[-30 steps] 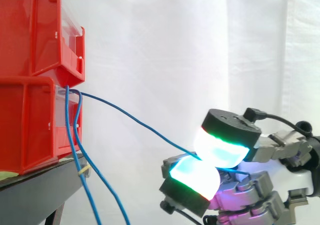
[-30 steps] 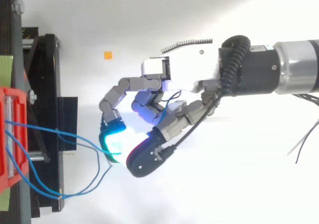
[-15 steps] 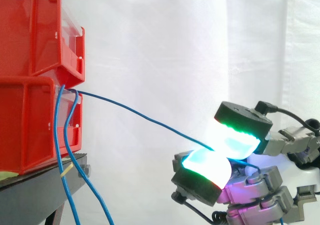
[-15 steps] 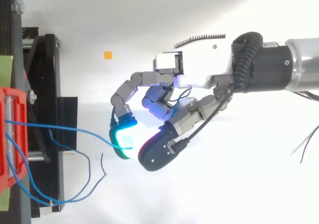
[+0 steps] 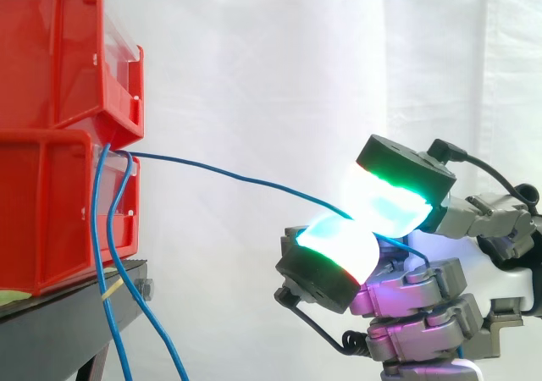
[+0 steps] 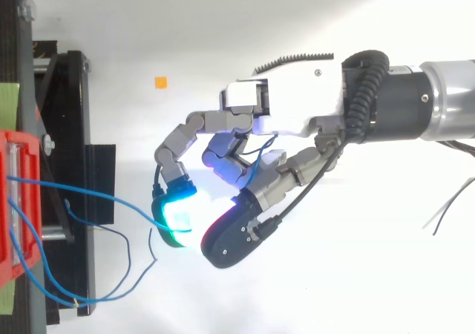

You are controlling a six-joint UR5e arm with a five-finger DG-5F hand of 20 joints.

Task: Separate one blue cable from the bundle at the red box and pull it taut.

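Two stacked red bins (image 5: 59, 127) stand at the left on a black stand (image 5: 68, 322). From the lower bin's front edge one blue cable (image 5: 229, 176) runs in a shallow arc to the right into my hand (image 5: 406, 288). Two glowing pads (image 5: 343, 247) pinch it, so the hand is shut on this cable. In the top view the same cable (image 6: 104, 197) crosses from the red bin (image 6: 15, 200) to the hand (image 6: 282, 119). The other blue cables (image 5: 106, 254) hang down in front of the bin, apart from the held one.
The loose cables' ends (image 6: 111, 286) loop over the stand's edge in the top view. A small orange marker (image 6: 160, 82) lies on the white floor. A white curtain closes the background.
The hand drew right with the cable, lifting it off the hanging bundle, then shifted slightly back left. The cable's arc flattened. The other cables still hung by the bin.
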